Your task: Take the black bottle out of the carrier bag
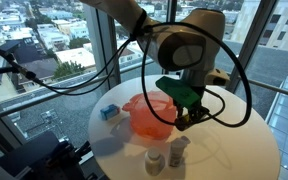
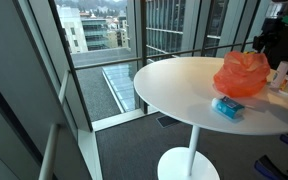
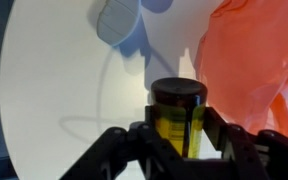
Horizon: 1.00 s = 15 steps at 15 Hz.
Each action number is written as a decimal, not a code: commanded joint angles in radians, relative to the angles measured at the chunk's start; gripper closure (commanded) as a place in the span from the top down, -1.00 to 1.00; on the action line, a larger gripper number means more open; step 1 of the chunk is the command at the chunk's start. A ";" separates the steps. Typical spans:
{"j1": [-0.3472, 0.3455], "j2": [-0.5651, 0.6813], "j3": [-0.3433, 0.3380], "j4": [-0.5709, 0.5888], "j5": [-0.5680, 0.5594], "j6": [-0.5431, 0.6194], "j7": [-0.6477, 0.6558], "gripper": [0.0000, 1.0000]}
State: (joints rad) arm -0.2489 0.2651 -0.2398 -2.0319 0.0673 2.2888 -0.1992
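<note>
The bottle [image 3: 179, 100] is held in the hand [image 3: 180, 138], closed around it, just outside the orange bag [image 3: 249, 70], well in from the edges of the desk [image 3: 54, 90]; the removal is judged nearly done; only setting it down and letting go appear left.

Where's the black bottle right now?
In the wrist view the black bottle sits in the pincer, over the white table, with the orange bag beside it.

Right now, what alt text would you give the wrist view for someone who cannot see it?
The jaws grip a dark bottle with a yellowish front over a round white table. A crumpled orange carrier bag fills the frame's right side, and a small pale object sits at the top edge.
</note>
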 commanded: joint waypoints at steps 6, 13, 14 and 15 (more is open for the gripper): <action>-0.044 0.156 0.023 0.123 0.026 -0.015 0.016 -0.47; -0.058 0.225 0.040 0.144 0.027 -0.015 0.009 -0.47; -0.059 0.231 0.041 0.146 0.025 -0.017 0.009 -0.47; -0.061 0.236 0.043 0.148 0.025 -0.020 0.009 -0.47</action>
State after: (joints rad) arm -0.2840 0.4749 -0.2193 -1.9246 0.0833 2.2890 -0.1985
